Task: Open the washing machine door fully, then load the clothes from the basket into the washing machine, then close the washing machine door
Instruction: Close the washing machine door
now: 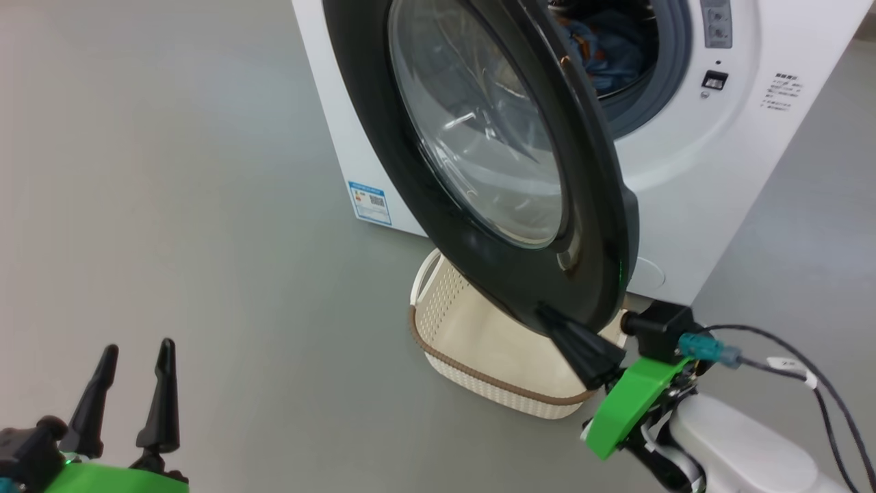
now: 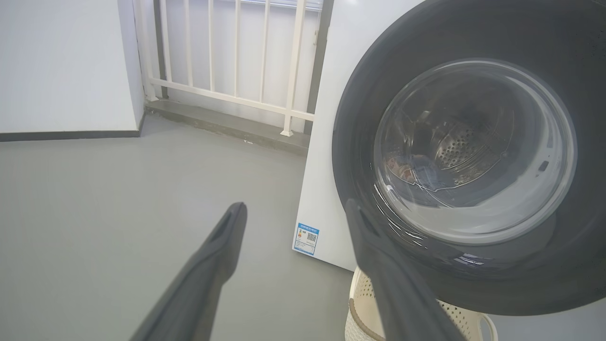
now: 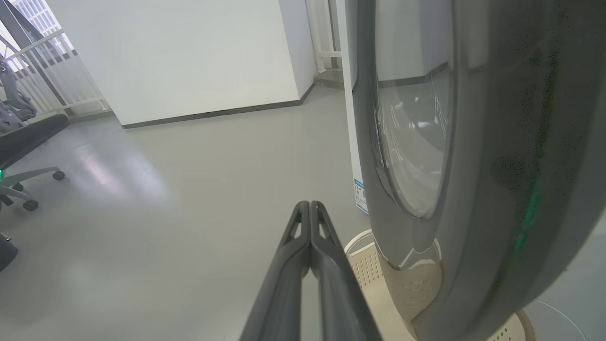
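Looking down, you find your right pincer (image 1: 545, 315) closed, empty, by the lower edge of the half-open door (image 1: 472, 130), left pincer (image 1: 137, 348) open; clothes (image 1: 602, 48) lie in the washing machine (image 1: 684, 171), basket (image 1: 438, 305) below.

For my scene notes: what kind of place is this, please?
Probably a laundry corner in a plain indoor room, maybe a test space: a white washing machine on bare grey floor, a white railing beyond it, an office chair nearby.

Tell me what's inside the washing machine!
Blue clothes lie inside the washing machine, seen past the half-open door. The door hides the rest of the inside, so how much is in there cannot be told.
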Available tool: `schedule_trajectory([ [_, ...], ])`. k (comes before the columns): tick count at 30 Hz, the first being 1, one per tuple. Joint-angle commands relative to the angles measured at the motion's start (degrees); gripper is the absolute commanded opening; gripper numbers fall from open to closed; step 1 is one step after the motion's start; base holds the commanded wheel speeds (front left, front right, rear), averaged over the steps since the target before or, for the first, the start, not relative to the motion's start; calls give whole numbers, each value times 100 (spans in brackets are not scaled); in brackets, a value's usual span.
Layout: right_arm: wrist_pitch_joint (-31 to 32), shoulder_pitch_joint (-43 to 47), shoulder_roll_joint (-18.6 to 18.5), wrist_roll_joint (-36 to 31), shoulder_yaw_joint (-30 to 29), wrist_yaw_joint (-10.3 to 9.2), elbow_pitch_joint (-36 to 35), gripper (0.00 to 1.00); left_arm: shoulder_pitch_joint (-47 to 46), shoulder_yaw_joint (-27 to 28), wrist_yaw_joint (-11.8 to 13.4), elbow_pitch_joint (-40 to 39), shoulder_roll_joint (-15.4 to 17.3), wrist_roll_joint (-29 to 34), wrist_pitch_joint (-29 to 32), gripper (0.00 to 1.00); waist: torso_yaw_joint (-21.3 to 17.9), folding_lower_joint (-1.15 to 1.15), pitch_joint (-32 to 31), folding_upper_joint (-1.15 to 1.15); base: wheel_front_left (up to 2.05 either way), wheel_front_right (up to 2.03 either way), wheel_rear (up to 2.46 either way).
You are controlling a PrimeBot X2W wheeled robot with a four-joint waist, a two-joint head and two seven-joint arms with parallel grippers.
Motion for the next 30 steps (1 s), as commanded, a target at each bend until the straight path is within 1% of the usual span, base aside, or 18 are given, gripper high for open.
schedule_trajectory([
  [1,-68,-158,-45,14,-97,25,-14,0,-325,186,-20,-89,162,-64,-37,100,62,0,99,0,0,0,0],
  [6,-70,-217,-82,-67,-498,25,179,0,-391,193,-20,-72,193,-97,-37,100,116,0,234,0,0,0,0],
  [8,-70,-221,-80,-97,-620,25,198,0,-405,180,-20,-61,249,-15,-37,100,119,0,279,0,0,0,0],
  [11,-70,-216,-82,-125,-722,25,206,0,-427,175,-20,-60,265,44,-37,100,120,0,315,0,0,0,0],
  [19,-70,-212,-112,-243,-1125,25,219,0,-513,206,-20,-103,279,-49,-37,100,92,0,508,0,0,0,0],
  [27,-71,-534,-353,-415,-1540,25,260,0,-663,196,-20,-176,366,-102,-37,100,59,0,918,0,0,0,0],
  [30,-71,-708,-444,-477,-1575,25,291,0,-731,200,-20,-204,405,-135,-37,100,45,0,1109,0,0,0,0],
])
